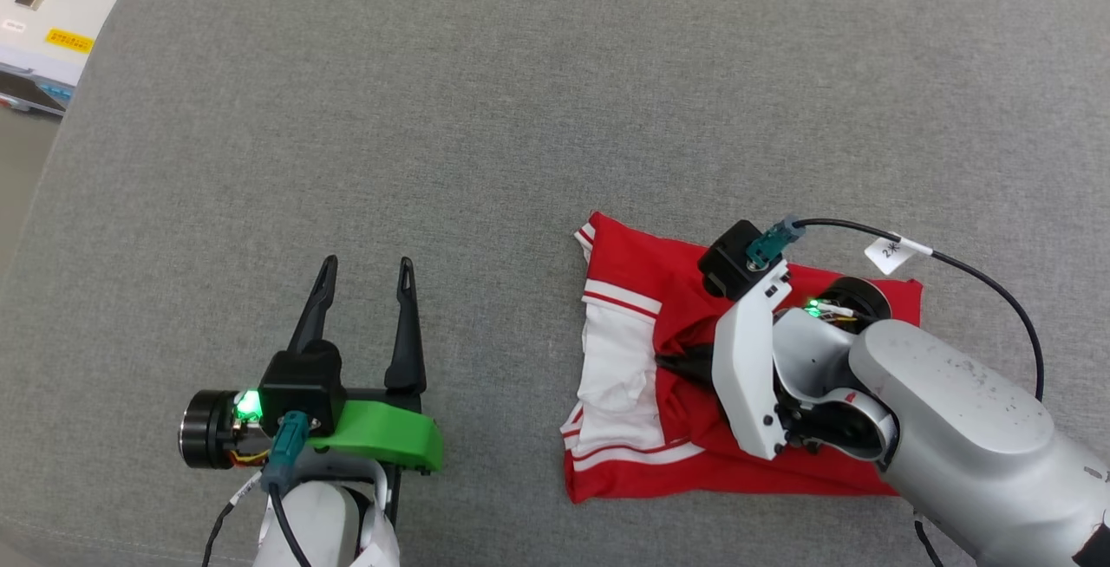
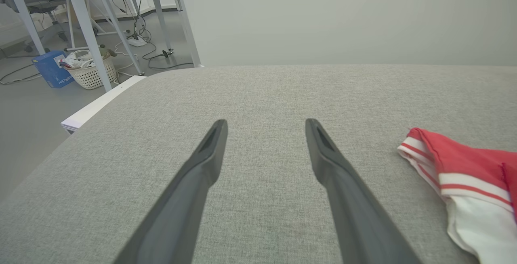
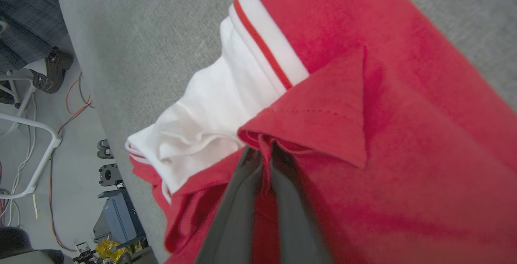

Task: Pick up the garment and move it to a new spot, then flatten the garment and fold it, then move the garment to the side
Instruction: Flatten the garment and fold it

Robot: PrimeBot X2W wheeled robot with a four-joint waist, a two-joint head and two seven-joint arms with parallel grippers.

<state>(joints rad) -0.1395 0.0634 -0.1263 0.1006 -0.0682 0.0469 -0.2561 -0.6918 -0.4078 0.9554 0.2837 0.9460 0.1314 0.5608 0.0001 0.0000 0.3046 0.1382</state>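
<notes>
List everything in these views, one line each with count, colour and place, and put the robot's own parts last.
garment: one, red with white sleeves and striped trim, lying on the right part of the padded surface
padded surface: one, grey, under the garment and both grippers
basket: one, white, on the floor beyond the surface's edge
box: one, blue, on the floor beside the basket
frame legs: several, white, standing around the basket
left gripper: one, dark fingers, open, over bare surface left of the garment
right gripper: one, dark fingers, shut on a red fold of the garment
</notes>
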